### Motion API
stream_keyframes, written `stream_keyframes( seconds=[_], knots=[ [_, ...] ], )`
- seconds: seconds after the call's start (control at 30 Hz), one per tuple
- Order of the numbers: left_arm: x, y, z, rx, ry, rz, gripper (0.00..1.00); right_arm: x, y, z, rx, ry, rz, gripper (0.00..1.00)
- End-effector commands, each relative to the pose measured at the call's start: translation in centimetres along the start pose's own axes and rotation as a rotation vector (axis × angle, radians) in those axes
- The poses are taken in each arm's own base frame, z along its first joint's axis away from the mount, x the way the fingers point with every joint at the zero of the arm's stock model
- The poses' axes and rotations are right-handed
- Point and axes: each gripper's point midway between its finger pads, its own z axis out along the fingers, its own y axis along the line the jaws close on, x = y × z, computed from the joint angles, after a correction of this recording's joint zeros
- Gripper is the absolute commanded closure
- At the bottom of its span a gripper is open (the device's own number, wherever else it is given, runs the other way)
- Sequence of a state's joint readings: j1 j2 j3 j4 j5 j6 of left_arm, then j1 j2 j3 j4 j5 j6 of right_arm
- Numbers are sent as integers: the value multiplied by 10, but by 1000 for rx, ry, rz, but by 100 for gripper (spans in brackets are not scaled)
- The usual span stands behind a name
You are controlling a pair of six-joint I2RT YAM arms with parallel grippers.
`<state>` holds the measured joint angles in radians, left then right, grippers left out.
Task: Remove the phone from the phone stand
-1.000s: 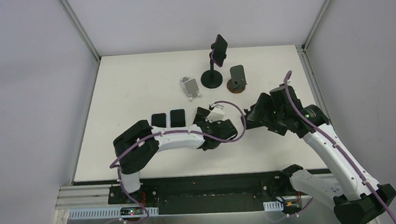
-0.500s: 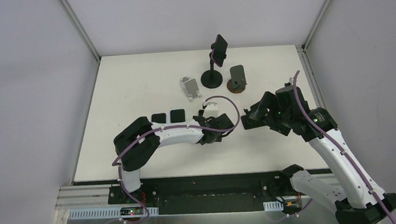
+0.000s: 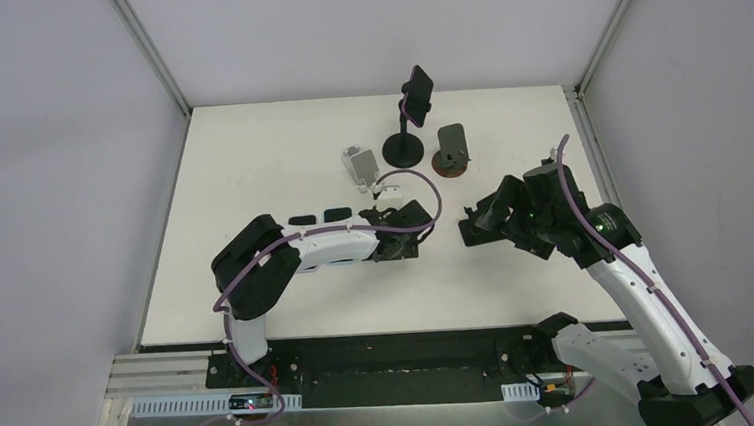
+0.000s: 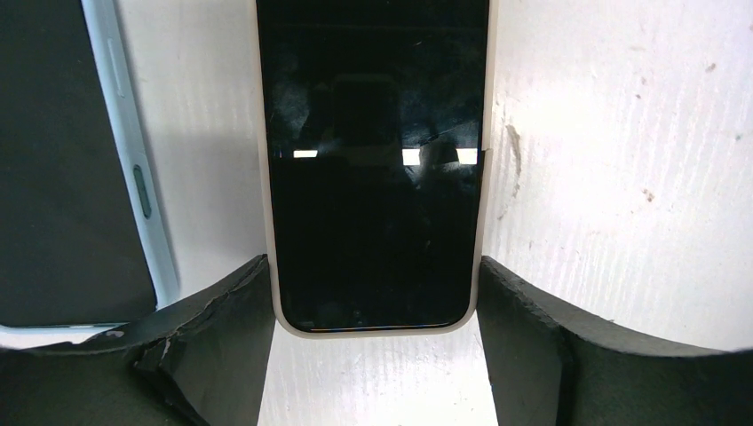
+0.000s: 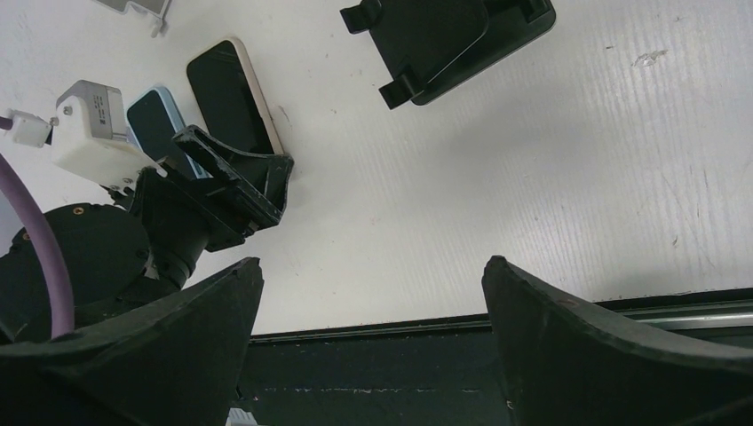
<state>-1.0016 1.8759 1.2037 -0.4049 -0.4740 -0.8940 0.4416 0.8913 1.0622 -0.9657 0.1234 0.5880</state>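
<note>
A dark phone in a purple case point(image 3: 418, 92) sits clamped at the top of a black pole stand point(image 3: 403, 149) at the back of the table. My left gripper point(image 3: 393, 219) is low over the table's middle. In the left wrist view its jaws point(image 4: 373, 266) touch both side edges of the near end of a beige-cased phone point(image 4: 373, 160), which lies flat on the table. That phone also shows in the right wrist view point(image 5: 233, 96). My right gripper point(image 3: 476, 224) is open and empty, its fingers point(image 5: 178, 337) wide apart over the right part of the table.
A blue-cased phone point(image 5: 153, 122) lies beside the beige one, and two flat phones point(image 3: 319, 217) show by the left arm. A silver stand point(image 3: 362, 166) and a grey stand on a brown base point(image 3: 452, 148) stand near the pole stand. A black stand point(image 5: 448, 35) lies near my right gripper.
My left gripper has moved away from the near edge toward the row of flat phones and dropped lower. My right arm shifted only a little, then stayed still.
</note>
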Motion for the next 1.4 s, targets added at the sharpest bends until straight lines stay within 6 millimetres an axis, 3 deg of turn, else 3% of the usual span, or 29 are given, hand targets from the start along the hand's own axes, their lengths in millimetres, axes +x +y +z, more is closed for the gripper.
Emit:
stream_keyframes(
  seconds=[0.0,0.37,0.57,0.73,0.93,1.37],
  knots=[
    [14,42,20,-122,62,-32,100,-10,6,-8,-8,-23,18,2],
    [20,57,21,-146,79,-54,96,-8,9,-4,-12,-7,20,2],
    [24,60,18,-138,93,-54,84,-8,9,-2,-10,-5,22,2],
    [34,67,16,-139,117,-46,60,-6,10,1,-16,4,28,2],
    [41,73,12,-141,132,-34,49,-5,13,3,-22,9,29,2],
    [49,65,1,-85,152,36,49,-4,10,6,-9,8,28,2]
  ],
)
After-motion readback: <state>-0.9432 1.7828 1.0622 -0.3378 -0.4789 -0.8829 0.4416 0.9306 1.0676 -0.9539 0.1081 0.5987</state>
